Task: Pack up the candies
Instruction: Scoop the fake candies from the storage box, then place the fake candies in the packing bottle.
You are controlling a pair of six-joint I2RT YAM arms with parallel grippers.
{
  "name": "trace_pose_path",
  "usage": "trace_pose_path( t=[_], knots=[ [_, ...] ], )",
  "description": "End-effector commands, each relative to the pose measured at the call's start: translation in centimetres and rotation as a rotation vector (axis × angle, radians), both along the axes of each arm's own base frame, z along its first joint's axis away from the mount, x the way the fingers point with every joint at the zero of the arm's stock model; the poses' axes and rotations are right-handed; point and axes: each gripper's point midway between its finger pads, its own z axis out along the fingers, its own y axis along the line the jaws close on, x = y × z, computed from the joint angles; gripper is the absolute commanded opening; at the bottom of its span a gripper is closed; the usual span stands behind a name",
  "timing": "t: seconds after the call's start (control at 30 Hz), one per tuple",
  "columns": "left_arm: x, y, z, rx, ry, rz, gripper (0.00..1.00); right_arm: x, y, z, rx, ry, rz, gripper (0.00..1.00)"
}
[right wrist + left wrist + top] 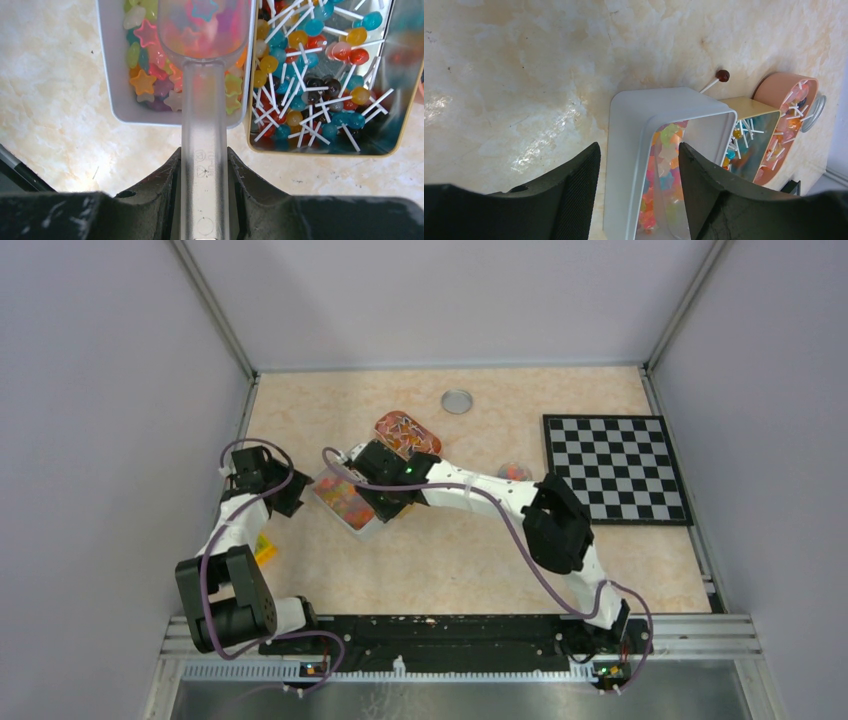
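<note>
star candies [143, 82] are lying in the white tin [107, 60], straight ahead of the right gripper [202, 165] tips. Mixed pink / orange / yellow / green / teal.

Right fingers [155, 190] are clamping the handle of a clear plastic scoop [202, 30], one on each side and touching it. The scoop bowl is sitting over the tin's candy just past the tips. Stars are showing through the bowl, but I can't tell whether they're in it or under it.

Just right of the scoop handle, a gold tin [395, 146] is butting against the white tin, full of lollipops [310, 75] with white sticks.

Left gripper [639, 147]: fingers [574, 185] are standing apart, straddling the white tin's long wall. One finger is outside, with a strip of table showing between it and the wall. The other is over the candy side. Not clamping.

Beyond the left tips a loose dark-red lollipop [722, 75] is lying on the marble-look table [524, 75], just past the tin's far corner. Further out to the right a peach oval dish [784, 82] is holding more lollipops, with a round metal lid [815, 112] past it.

From the top view, a checkerboard [615, 468] is lying well off to the right of both grippers.
</note>
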Motion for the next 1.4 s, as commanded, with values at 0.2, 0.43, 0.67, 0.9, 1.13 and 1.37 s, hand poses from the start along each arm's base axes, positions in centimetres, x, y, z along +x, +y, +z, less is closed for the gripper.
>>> trace_pose_path(
  t=[0.2,0.43,0.67,0.9,1.13,1.37],
  knots=[
    [1.1,0.9,3.0,0.062,-0.103,-0.002,0.67,0.2,0.4,5.8,0.232,-0.164,0.038,0.00],
    [1.2,0.7,3.3,0.060,-0.114,-0.014,0.68,-0.5,-0.1,6.5,0.356,-0.232,0.075,0.00],
    [1.4,0.6,3.9,0.065,-0.137,-0.028,0.68,-1.1,-1.1,9.3,0.501,-0.329,0.094,0.00],
    [1.8,0.2,4.8,0.075,-0.173,-0.084,0.73,-1.0,-4.4,13.0,0.576,-0.458,0.026,0.00],
    [2.3,-0.4,6.6,0.085,-0.228,-0.140,0.82,-0.5,-10.5,15.3,0.501,-0.523,-0.156,0.00],
    [2.7,-1.9,7.6,0.082,-0.269,-0.221,0.99,-1.9,-19.1,14.4,0.313,-0.456,-0.400,0.00]
  ],
)
